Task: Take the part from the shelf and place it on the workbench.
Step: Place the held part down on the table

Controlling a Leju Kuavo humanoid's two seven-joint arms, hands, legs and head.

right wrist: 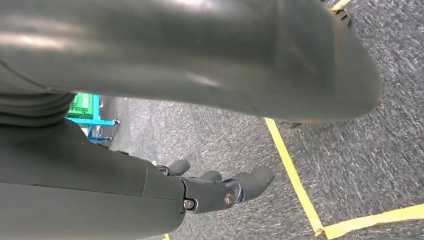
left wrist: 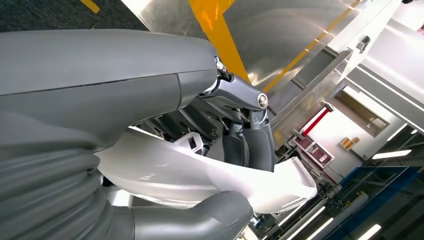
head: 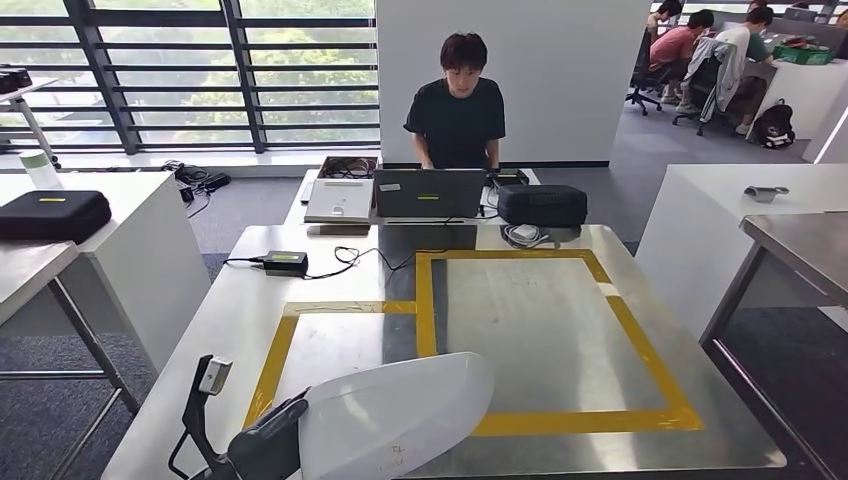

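- left hand [left wrist: 235, 145] grips white part [head: 390, 415]; part lies over tabletop [head: 330, 255] near-left edge, across yellow tape [head: 430, 300]
- right hand [right wrist: 220, 192] hangs above floor [right wrist: 330, 130]; fingers loosely apart, holding nothing

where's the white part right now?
Head view: the white part is over the workbench's near left edge, held in the left robot hand, overlapping the yellow tape square's near corner.

The steel workbench [head: 250, 300] bears yellow tape [head: 640, 350] and a black power adapter [head: 284, 263]; a laptop [head: 428, 193] is on the desk behind it.
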